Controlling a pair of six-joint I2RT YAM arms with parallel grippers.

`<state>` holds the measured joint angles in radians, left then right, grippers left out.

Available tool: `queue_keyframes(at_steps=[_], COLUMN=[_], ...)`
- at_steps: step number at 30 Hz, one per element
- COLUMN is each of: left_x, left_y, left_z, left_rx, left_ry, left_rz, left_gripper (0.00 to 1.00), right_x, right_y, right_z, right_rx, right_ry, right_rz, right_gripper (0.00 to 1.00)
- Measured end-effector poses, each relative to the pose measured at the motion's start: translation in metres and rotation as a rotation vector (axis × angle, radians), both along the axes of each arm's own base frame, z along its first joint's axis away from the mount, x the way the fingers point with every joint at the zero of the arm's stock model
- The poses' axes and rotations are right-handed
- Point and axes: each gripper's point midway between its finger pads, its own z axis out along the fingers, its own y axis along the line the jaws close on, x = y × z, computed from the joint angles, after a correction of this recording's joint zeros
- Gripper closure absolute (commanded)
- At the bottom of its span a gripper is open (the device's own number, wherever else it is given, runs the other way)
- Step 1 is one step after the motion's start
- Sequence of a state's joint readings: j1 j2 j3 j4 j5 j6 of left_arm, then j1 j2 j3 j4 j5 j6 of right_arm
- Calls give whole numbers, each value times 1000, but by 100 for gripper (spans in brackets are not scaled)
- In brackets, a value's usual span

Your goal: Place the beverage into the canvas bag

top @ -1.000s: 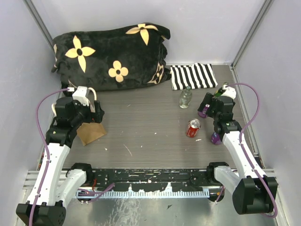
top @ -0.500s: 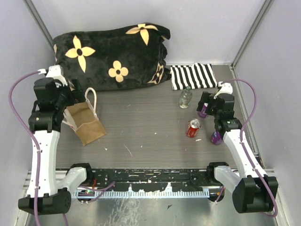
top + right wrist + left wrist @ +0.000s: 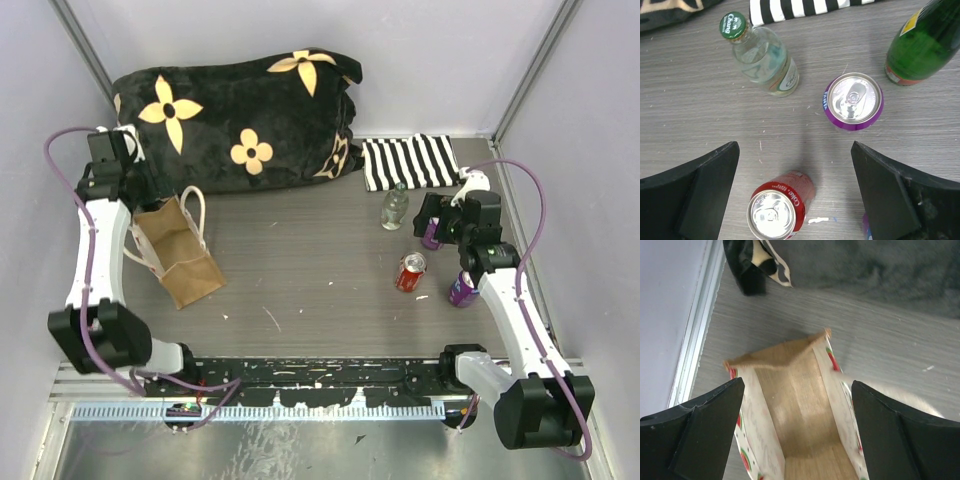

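Beside the canvas bag (image 3: 185, 262), the open left gripper (image 3: 797, 385) has swung leftward.

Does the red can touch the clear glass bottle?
Apart. The right wrist view shows a wide stretch of bare table between the red can and the clear glass bottle.
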<state>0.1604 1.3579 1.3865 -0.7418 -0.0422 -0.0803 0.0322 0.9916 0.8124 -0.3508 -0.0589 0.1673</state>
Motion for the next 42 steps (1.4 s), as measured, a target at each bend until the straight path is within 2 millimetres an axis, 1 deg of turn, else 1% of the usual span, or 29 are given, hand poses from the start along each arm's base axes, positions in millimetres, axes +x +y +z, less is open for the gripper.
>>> queue_keyframes(at_steps=[3,6,10,15,17,19,21,26,29,31,34,36,42], left_x=[20,28,30,29,29,27,26,17,5,-4,-18,-26,-54], left_y=[12,12,8,8,9,11,19,58,73,74,69,67,63], left_z=[-12,-23,-30,-36,-41,-45,-47,-49,-49,-50,-53,-55,-68], left_rx=[-7,7,52,117,138,143,135,72,36,24,9,6,-2], left_ry=[39,73,107,126,131,138,137,160,188,212,262,290,376], left_rz=[2,-60,-180,-286,-329,-351,-351,-238,-165,-138,-126,-121,-103], left_gripper=[5,4,4,4,4,5,7,9,9,10,12,15,21], right_x=[-3,-7,-6,-5,-6,-6,-6,-7,-8,-9,-10,-11,-11], right_y=[6,11,17,22,24,24,25,26,26,27,27,28,30], right_z=[0,-3,-6,-10,-12,-12,-12,-11,-11,-13,-18,-22,-28], right_rx=[16,33,50,64,67,69,71,77,88,97,107,113,123], right_ry=[18,39,60,85,92,94,93,90,90,94,103,109,113], right_rz=[29,55,83,112,120,125,127,126,119,115,111,108,117], right_gripper=[2,2,2,2,1,1,1,1,1,1,1,1,1])
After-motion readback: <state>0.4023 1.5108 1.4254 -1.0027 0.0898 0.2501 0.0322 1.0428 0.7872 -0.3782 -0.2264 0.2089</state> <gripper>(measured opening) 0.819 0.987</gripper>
